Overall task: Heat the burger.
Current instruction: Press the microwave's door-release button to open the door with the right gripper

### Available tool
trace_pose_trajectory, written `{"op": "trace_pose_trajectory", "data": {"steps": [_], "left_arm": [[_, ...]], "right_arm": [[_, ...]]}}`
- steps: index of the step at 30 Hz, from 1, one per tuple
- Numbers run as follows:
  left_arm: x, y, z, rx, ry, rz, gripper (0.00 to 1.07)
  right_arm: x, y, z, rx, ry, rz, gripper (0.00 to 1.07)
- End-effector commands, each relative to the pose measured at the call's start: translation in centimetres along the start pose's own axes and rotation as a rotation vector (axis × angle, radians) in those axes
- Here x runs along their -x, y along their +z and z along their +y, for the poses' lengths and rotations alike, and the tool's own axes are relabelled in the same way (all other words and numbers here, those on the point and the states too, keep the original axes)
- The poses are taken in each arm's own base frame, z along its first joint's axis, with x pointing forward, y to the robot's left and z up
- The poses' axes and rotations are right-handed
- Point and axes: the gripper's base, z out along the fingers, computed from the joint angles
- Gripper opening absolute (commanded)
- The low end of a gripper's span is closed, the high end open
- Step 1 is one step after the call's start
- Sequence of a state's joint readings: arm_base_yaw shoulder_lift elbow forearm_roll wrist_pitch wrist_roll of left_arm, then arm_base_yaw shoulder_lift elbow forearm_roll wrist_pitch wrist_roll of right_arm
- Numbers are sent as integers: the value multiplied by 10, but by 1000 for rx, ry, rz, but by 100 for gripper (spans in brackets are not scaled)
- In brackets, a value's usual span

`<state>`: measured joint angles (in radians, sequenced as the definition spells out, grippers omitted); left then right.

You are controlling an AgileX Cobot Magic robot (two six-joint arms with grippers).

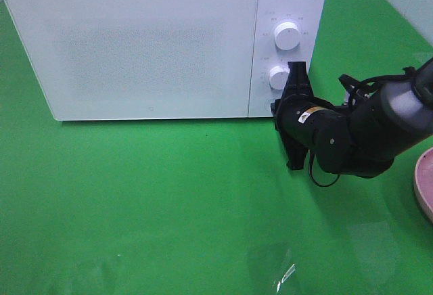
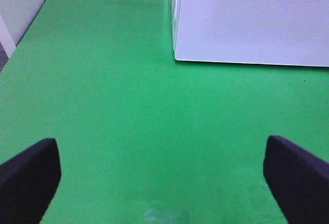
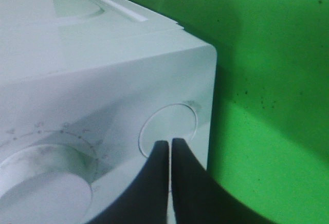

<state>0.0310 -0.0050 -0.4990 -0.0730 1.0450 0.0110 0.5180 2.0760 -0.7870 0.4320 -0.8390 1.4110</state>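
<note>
The burger is out of view in all three frames. A white microwave (image 1: 135, 44) stands at the back of the green mat with its door closed. My right gripper (image 1: 276, 107) is shut, with nothing between its fingers. In the right wrist view its tips (image 3: 169, 143) rest against the round button (image 3: 167, 124) at the bottom of the control panel, beside the lower knob (image 3: 46, 178). My left gripper (image 2: 162, 167) is open and empty above bare mat, short of the microwave's front left corner (image 2: 177, 54). It does not show in the exterior high view.
Two white knobs (image 1: 287, 36) (image 1: 279, 76) sit on the microwave's panel above the button. A pink plate (image 1: 426, 180) shows partly at the right edge. A pale streak of glare lies on the green mat (image 1: 169, 193) near the front.
</note>
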Motion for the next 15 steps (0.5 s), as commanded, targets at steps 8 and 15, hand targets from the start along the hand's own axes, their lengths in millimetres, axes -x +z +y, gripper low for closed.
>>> {"op": "trace_pose_trajectory", "data": {"steps": [8,15], "left_arm": [[-1,-2,0,-5,2,-26,100],[-1,-2,0,-5,2,-26,100]], "right_arm": [[-1,21,-2,36,5,-38,0],[5,23,8,123,-37,-83,0]]}}
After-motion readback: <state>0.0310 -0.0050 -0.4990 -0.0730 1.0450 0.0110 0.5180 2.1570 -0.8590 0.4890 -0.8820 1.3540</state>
